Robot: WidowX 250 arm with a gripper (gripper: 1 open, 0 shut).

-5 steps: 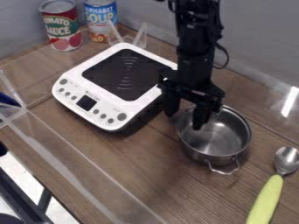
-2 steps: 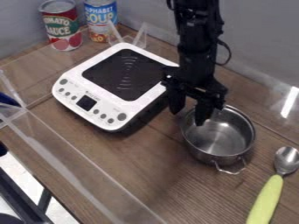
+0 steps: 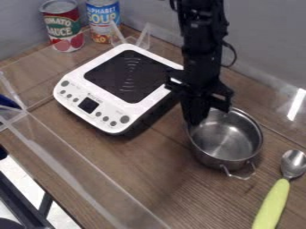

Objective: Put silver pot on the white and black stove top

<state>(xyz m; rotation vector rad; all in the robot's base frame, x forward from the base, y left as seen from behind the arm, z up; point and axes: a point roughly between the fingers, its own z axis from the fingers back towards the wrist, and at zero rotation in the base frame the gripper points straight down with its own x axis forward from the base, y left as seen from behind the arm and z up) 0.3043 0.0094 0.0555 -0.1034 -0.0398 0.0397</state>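
The silver pot (image 3: 230,143) stands on the wooden table to the right of the white and black stove top (image 3: 120,79), clear of its right corner. My gripper (image 3: 199,119) comes straight down onto the pot's far-left rim. Its dark fingers are pinched together on that thin rim, one inside the pot and one outside. The pot rests on the table and looks empty inside.
A silver spoon with a yellow-green handle (image 3: 280,186) lies at the front right. Two cans (image 3: 61,24) (image 3: 103,18) stand at the back left, behind the stove. Clear plastic walls run along the table's front and left edges.
The fingers, spread wide astride the pot's rim a second ago, have closed together on it. The pot has shifted slightly to the right.
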